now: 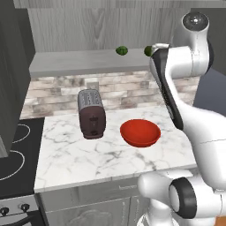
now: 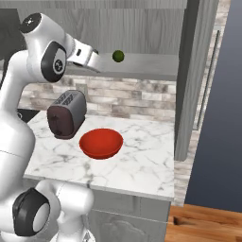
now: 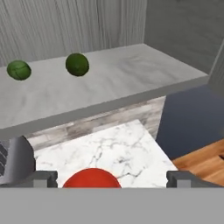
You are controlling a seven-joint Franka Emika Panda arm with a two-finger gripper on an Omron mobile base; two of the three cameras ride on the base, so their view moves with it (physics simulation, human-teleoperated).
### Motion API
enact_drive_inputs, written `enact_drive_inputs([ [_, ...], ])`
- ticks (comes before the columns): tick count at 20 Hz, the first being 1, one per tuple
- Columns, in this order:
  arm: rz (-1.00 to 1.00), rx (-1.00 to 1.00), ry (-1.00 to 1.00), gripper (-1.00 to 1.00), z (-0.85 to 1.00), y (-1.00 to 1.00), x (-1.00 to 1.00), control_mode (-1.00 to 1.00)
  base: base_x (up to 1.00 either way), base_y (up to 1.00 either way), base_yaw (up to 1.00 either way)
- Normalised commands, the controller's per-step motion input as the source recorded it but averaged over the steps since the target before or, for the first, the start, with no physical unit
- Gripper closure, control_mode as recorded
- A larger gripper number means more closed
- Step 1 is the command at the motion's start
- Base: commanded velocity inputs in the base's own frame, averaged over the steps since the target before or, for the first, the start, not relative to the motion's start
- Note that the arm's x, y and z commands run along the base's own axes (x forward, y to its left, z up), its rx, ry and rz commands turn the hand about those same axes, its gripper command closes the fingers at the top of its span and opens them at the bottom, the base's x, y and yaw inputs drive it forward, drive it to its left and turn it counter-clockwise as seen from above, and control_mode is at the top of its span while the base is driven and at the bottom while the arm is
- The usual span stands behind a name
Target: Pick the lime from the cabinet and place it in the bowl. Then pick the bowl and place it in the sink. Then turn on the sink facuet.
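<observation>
Nearest in the hand view, the two-finger gripper (image 3: 112, 178) sitting released, its small dark tips spread wide at the bottom corners with nothing between them, hanging above the wide shallow glossy red round bowl (image 3: 92, 178); that bowl resting empty on the white marble counter (image 1: 66, 154), just beside the dark brown two-slot toaster (image 1: 91, 113) lying near the black stovetop (image 1: 13, 150). Beyond the counter, the pale stone-tile backsplash (image 1: 57, 90) rising to the long flat grey shelf board of the grey wood-grain cabinet (image 3: 131, 74). On that board, well above and behind the bowl, the small smooth round dark green lime (image 3: 77, 64) sitting apart from a ridged, lumpier green fruit (image 3: 19, 70) further along the shelf. Judging by this layout, working at the very first step: reaching for the lime, not yet grasped, with bowl, sink and tap all left to do. Calling next for raising and extending the hand over the shelf edge, centring the spread fingers on the smoother fruit and not its ridged neighbour, then closing gently, since a round fruit probably rolling away under a sideways nudge
</observation>
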Motion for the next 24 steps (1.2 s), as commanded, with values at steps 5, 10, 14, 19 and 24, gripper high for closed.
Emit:
enact_drive_inputs([
  [5,-0.03,0.01,0.02,-1.0,0.01,-0.24,0.26,-1.0,0.0,0.0,0.0],
  [10,0.01,0.0,0.01,-1.0,-0.04,-0.01,0.6,-1.0,0.0,0.0,0.0],
  [14,0.05,0.0,0.0,-1.0,-0.06,0.0,0.81,-1.0,0.0,0.0,0.0],
  [19,0.05,0.0,0.0,-1.0,-0.07,0.0,0.79,-1.0,0.0,0.0,0.0],
  [24,0.04,0.0,0.03,-1.0,-0.1,0.0,0.66,-1.0,0.0,0.0,0.0],
])
